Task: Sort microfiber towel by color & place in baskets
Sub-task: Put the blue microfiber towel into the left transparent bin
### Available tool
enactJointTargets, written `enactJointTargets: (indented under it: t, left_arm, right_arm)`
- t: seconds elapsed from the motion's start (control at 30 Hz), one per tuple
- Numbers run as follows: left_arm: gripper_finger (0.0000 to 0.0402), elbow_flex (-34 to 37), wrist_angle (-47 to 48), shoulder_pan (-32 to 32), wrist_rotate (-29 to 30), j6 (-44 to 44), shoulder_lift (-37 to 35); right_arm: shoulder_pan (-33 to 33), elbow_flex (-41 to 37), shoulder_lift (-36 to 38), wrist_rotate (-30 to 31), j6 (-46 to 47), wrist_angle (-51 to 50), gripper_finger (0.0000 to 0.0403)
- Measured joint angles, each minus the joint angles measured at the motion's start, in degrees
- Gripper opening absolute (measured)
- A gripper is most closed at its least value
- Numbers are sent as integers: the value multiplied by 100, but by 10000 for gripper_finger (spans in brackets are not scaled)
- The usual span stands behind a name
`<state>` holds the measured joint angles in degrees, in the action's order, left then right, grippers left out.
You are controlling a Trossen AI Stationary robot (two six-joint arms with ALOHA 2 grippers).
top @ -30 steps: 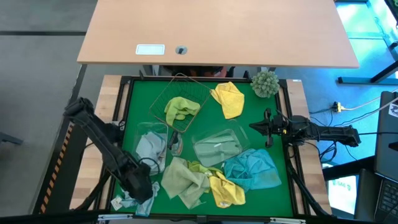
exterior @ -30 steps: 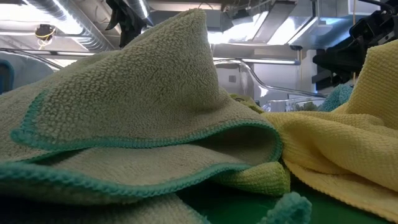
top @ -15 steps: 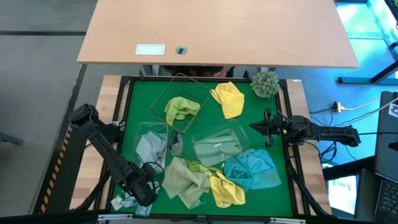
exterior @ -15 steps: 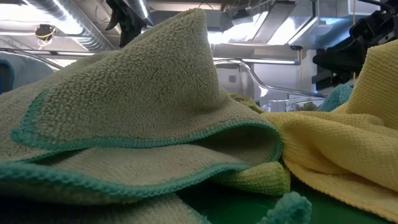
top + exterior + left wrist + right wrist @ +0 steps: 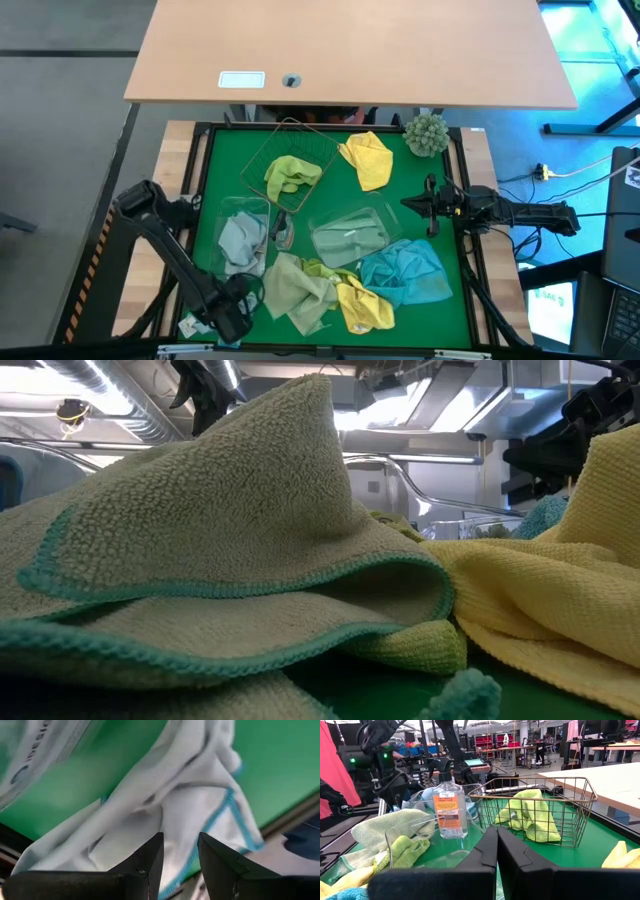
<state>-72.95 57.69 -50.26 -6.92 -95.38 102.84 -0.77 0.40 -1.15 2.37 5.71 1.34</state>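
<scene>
My left gripper is open at the table's near-left corner, right over a crumpled light grey-blue towel with a teal hem. My right gripper waits shut, raised over the table's right side. The wire basket holds a lime green towel. The left clear tub holds a grey-blue towel, and the right clear tub is empty. A yellow towel lies at the far side. Pale olive, yellow and teal towels are piled near the front. My left gripper comes at the light grey-blue towel from above, one finger on either side of a rumpled fold near its teal hem. The towel lies on the table. Whether the fingertips touch the cloth, I cannot tell.
A fuzzy plant ball sits at the far-right corner. A clear sanitizer bottle stands between the tubs. A plastic wrapper lies beside the grey-blue towel. In the low view the pale olive towel fills the picture.
My left gripper has gone down and nearer to the light grey-blue towel at the near-left corner. The towels have not moved.
</scene>
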Motion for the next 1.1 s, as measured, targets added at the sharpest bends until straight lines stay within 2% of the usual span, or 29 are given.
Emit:
enactJointTargets:
  t: [0.37,0.67,0.8,0.97,1.1]
  left_arm:
    - [115,-24,7,-26,-7,15,899]
    - [107,-22,-17,-16,-58,14,1046]
    - [79,-17,-54,-11,-149,8,1048]
    - [18,-93,28,-11,-177,6,1044]
    - [6,-461,439,-17,-157,266,1100]
  right_arm:
    - [1,2,1,-1,0,-11,3]
    - [2,2,2,0,0,0,3]
    - [0,2,0,0,0,4,3]
    - [2,2,0,2,0,7,3]
    - [0,2,0,0,-1,9,3]
